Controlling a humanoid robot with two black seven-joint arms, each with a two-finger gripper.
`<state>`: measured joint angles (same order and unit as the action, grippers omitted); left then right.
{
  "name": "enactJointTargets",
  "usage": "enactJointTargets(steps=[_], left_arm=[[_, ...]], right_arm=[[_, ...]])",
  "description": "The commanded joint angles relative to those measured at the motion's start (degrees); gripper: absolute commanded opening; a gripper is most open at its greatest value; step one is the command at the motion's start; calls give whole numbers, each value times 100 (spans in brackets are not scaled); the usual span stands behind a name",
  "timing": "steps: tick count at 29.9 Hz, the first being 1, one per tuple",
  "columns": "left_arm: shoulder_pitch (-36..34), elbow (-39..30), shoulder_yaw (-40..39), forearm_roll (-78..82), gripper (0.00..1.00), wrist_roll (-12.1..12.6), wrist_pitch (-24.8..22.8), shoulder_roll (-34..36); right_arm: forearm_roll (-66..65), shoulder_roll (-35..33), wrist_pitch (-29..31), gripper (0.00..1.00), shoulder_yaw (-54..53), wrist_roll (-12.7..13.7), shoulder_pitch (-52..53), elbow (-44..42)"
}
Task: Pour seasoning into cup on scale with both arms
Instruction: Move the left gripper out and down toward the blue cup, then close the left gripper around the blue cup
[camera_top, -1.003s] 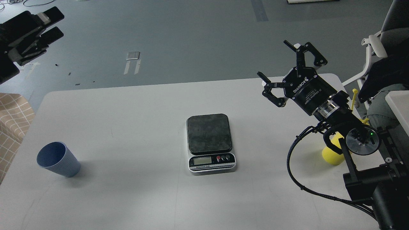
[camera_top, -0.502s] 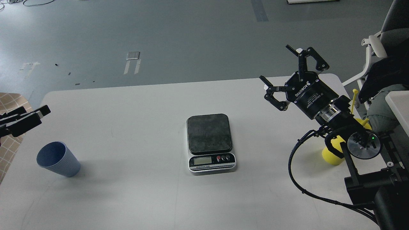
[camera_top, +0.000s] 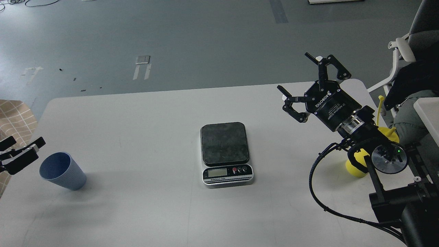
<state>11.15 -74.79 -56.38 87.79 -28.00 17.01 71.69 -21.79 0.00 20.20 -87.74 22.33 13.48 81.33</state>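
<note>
The light blue ribbed cup [camera_top: 62, 171] stands upright on the white table [camera_top: 137, 120] at the front left. The scale [camera_top: 225, 153], with a dark platform and nothing on it, sits at the table's middle. The yellow seasoning bottle [camera_top: 354, 166] stands at the right edge, mostly hidden behind my right arm; its thin strap sticks up beside the arm. My right gripper [camera_top: 295, 72] is open and empty, raised above the table's far right, left of the bottle. My left gripper [camera_top: 23, 144] is well above the table at the left edge, just left of the cup, fingers apart and empty.
A chair with a white frame [camera_top: 399, 48] and dark clothing stands off the table's right side. A tan checkered cloth [camera_top: 15, 116] lies beyond the left edge. A black cable [camera_top: 313, 185] loops from my right arm over the table.
My left gripper has come down from high at the far left but is still well above the table, beside the cup. My right gripper has shifted only slightly and stays open.
</note>
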Motion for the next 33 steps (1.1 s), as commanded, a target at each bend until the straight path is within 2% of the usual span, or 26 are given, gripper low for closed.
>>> enactJointTargets(steps=[1,10,20,23,27,33], left_arm=[[19,-1,382,1,99,0,732,-41],[19,-1,637,10,99,0,812,-58],[-87,298,866,45,98,0,804,-462],[-254,579,866,195,98,0,786,-700],[-806,1281,927,484,98,0,663,-1095],[-1132,1432,1296,485,96,0,531,-1095]], right_arm=[[0,0,1,100,-6,-1,-12,6],[0,0,1,100,3,-1,-21,6],[0,0,-8,100,3,-1,-118,49],[-9,0,1,100,3,-1,-118,76],[-9,0,1,100,3,-1,-144,85],[-9,0,1,100,-6,-1,-179,155]])
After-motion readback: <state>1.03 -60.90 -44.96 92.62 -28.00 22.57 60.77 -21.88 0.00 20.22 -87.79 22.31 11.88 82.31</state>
